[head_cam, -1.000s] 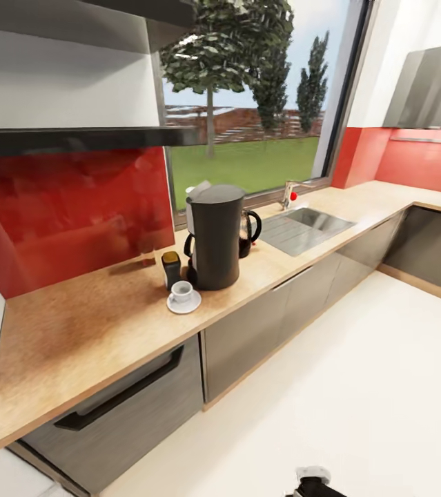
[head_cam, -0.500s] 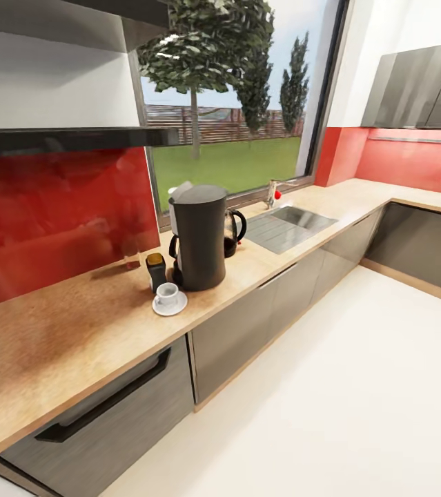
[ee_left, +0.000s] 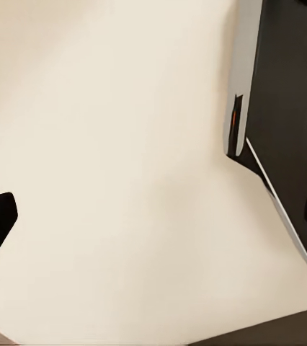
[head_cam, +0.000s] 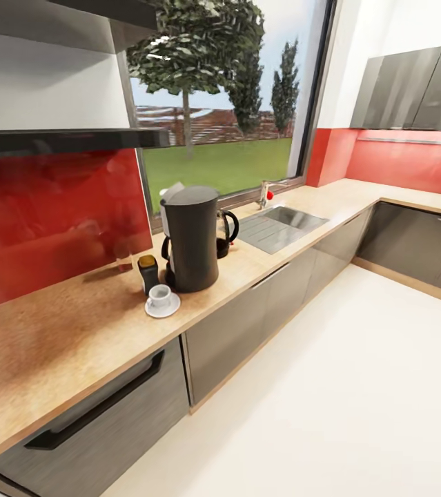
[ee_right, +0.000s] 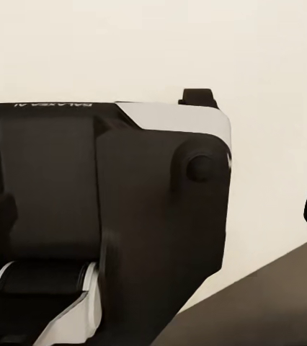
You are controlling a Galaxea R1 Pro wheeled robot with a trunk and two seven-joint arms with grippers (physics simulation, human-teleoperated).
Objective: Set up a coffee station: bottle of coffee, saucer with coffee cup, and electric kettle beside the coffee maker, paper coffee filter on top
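Coffee cup (head_cam: 159, 296) on saucer (head_cam: 163, 308)

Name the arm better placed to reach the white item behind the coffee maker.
Left, tentatively. The coffee maker and the white item behind it stand left of centre in the head view, on the left arm's side. The wrist views show pale floor, so neither arm looks close.

A tall dark grey near-cylindrical coffee maker (head_cam: 191, 238) stands on the light tan speckled wood-look countertop (head_cam: 61, 335). Beside it are a small white cup (head_cam: 159, 297) on a flat round white saucer (head_cam: 163, 306) and a dark brown bottle (head_cam: 148, 273) with an amber-gold top. Behind runs a glossy red splashback (head_cam: 47, 224).
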